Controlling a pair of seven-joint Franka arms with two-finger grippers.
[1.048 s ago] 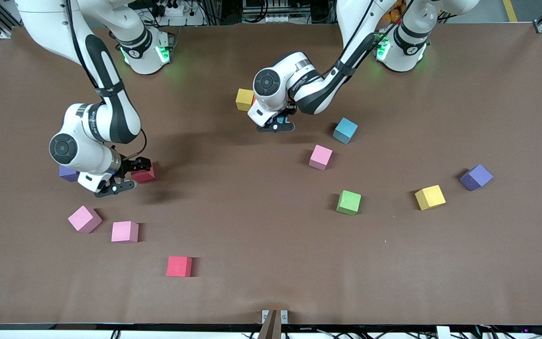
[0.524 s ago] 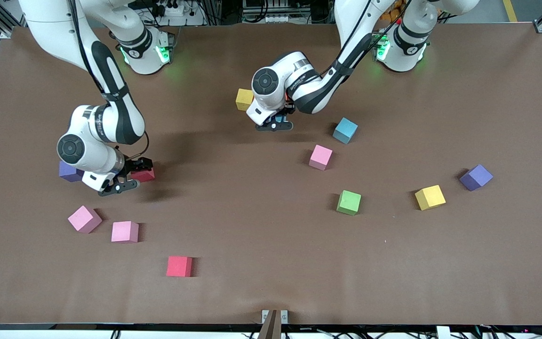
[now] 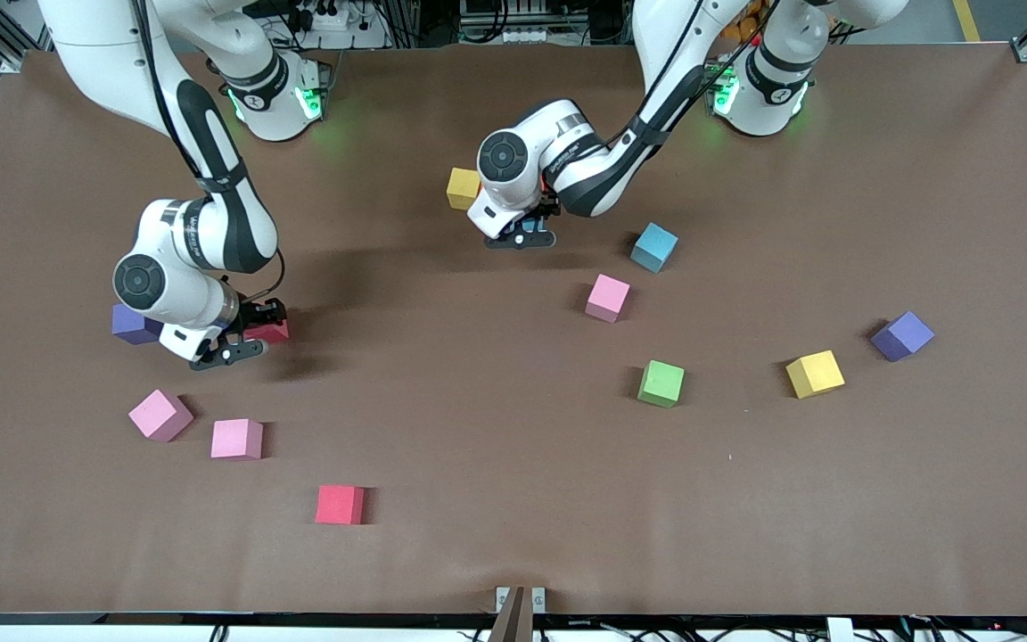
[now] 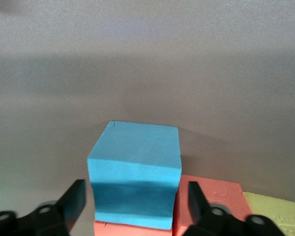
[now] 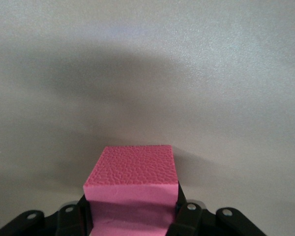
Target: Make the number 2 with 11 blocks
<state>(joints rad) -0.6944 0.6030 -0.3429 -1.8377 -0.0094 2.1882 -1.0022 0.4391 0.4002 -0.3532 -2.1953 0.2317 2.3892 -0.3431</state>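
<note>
My left gripper [image 3: 522,236] stands open low over a small cluster of blocks. In the left wrist view a light blue block [image 4: 133,167] sits between its fingers [image 4: 76,199] with a gap on each side. Red blocks [image 4: 211,194] and a yellow block [image 4: 278,211] lie beside it; the yellow block [image 3: 463,187] also shows in the front view. My right gripper [image 3: 242,343] is closing on a red block [image 3: 271,332] at table level, its fingers at the block's [image 5: 132,172] sides. No whole number 2 is in view.
Loose blocks lie scattered: two pink [image 3: 160,415] [image 3: 237,439], a red [image 3: 340,504], a pink [image 3: 608,297], a light blue [image 3: 653,247], a green [image 3: 661,383] and a yellow [image 3: 815,374]. Purple cubes sit beside my right hand [image 3: 132,324] and toward the left arm's end [image 3: 902,335].
My left gripper has opened and let go of the light blue block. My right gripper is closing on the red block after a slight shift toward the bases.
</note>
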